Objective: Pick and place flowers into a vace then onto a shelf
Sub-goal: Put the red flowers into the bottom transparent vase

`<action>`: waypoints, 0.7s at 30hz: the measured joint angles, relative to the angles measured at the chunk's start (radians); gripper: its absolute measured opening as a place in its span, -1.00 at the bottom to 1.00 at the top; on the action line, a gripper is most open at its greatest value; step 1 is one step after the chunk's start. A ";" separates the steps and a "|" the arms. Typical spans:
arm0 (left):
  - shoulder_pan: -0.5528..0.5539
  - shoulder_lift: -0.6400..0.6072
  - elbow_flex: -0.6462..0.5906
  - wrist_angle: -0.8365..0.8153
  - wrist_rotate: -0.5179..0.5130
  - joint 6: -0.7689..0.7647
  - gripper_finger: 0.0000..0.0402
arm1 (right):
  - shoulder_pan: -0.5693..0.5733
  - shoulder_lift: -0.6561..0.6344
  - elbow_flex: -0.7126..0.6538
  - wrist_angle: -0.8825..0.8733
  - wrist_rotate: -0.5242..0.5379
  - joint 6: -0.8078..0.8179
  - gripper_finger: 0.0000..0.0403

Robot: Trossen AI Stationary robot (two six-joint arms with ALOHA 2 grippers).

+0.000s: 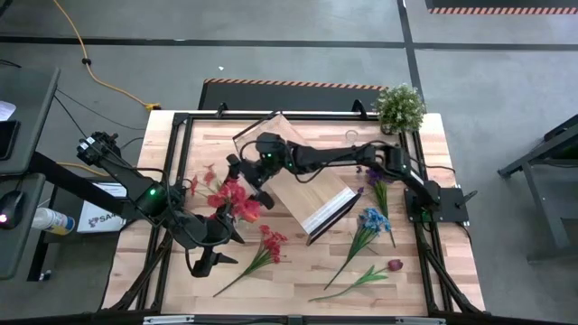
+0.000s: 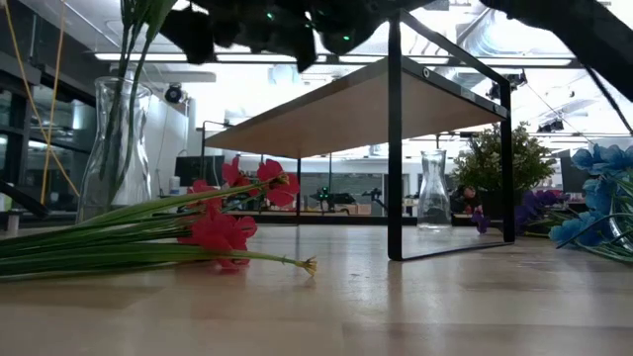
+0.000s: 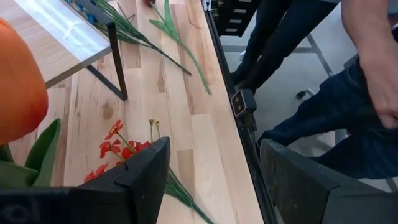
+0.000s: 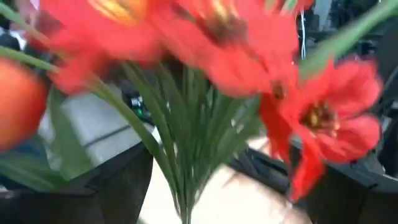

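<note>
Wood table (image 1: 298, 271) w/ shelf (image 1: 298, 181), loose flowers (image 1: 262, 253); both end effectors spread, nothing pinched.

Red flowers (image 1: 237, 200) with green stems; a blue bloom (image 1: 373, 219); a purple one (image 1: 375, 177); a dark red one (image 1: 395, 265); light-wood shelf (image 1: 307, 185), black frame, white strip; pale wood-grain counter (image 1: 298, 271); pale-green potted plant (image 1: 400, 106).

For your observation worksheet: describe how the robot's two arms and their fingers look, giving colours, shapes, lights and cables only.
Both arms are black and built of slim jointed tubes. The left arm shows a small green light and a knot of black cables near its wrist. The right arm also shows a green light near its wrist and stands on a black block. The left gripper has two broad, flat, matt black fingers; the right gripper has the same.
</note>
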 joint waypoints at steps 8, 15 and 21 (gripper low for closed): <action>0.000 0.000 0.000 0.001 0.000 0.005 0.41 | -0.001 0.056 0.114 -0.054 -0.115 0.047 0.54; 0.000 0.000 0.000 0.001 0.000 0.005 0.41 | 0.026 0.056 0.116 -0.057 -0.139 0.054 0.31; 0.000 0.000 0.000 0.000 0.000 0.005 0.41 | 0.030 0.056 0.116 -0.065 -0.128 0.054 -0.12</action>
